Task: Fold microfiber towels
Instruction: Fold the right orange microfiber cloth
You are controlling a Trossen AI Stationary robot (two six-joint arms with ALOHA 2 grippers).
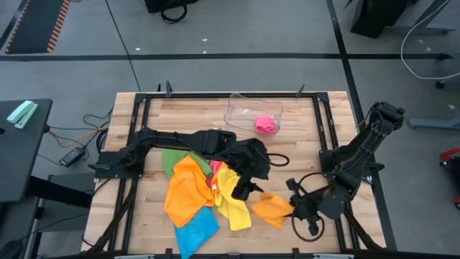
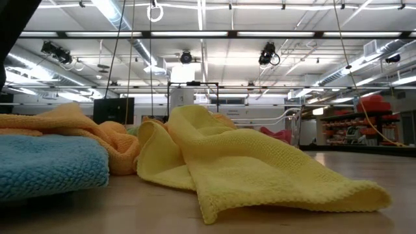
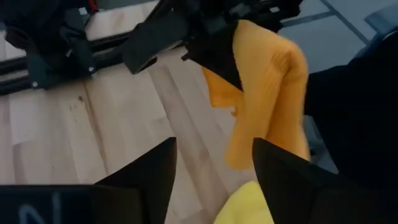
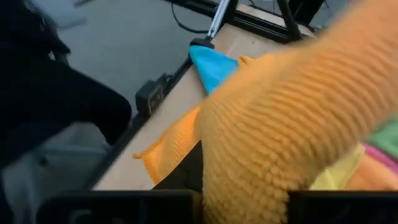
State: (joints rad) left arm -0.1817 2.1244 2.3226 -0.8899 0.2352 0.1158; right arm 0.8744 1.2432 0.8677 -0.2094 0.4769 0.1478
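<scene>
A loose pile of microfiber towels lies on the wooden table (image 1: 302,144): green (image 1: 171,160), orange (image 1: 187,193), pink (image 1: 214,171), yellow (image 1: 233,205) and blue (image 1: 195,229). A second orange towel (image 1: 272,208) sits to the pile's right, and my right gripper (image 1: 291,210) is shut on it. My left gripper (image 1: 244,188) hovers open over the pile's right edge, facing that towel (image 3: 267,93), with nothing between its fingers (image 3: 158,171). In the low view mainly the yellow (image 2: 247,169), blue (image 2: 45,166) and orange (image 2: 78,127) towels show, with a bit of green and a pink cloth. My right gripper has a bunched part of the orange towel (image 3: 239,46) between its two fingers; several layers seem gathered there. The fingers come slanting down from the table's right side. The cloth (image 4: 280,124) drapes over and below them and hangs slack; whether its lower end rests on the table I cannot tell.
A clear plastic tray (image 1: 241,108) stands at the table's far middle with a pink cloth (image 1: 266,124) in it. Black frame rails (image 1: 140,115) run along the table's left and right sides. Bare wood lies between the tray and the pile.
</scene>
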